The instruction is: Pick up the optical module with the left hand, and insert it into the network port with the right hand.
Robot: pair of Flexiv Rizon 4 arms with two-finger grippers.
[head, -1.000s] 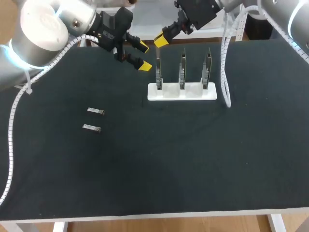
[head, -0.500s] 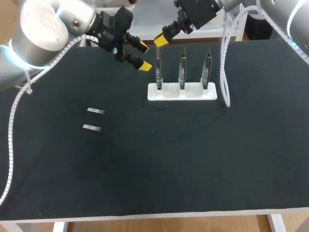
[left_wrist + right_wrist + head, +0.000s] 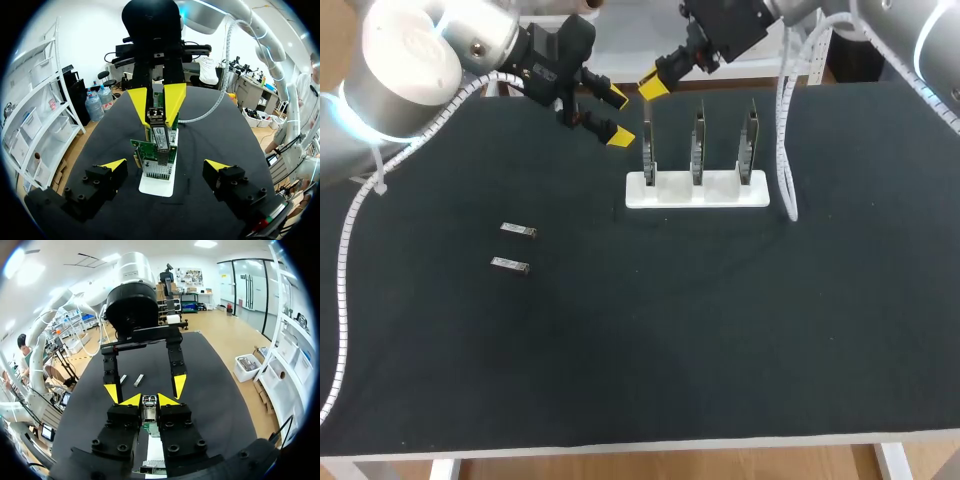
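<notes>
Pick-up and handover look done: R gripper (image 3: 157, 121) clamps optical module (image 3: 160, 139) just over end port board (image 3: 150, 151), L gripper (image 3: 165, 164) spread, empty; insertion outstanding, spare modules (image 3: 518, 231) on table (image 3: 720, 330).

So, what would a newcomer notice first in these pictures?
The two grippers face each other at the table's far side: the right gripper is shut on an optical module, and the left gripper stands open. Close by, a white stand holds three upright network cards. Two more modules lie flat on the black table, toward its left.
</notes>
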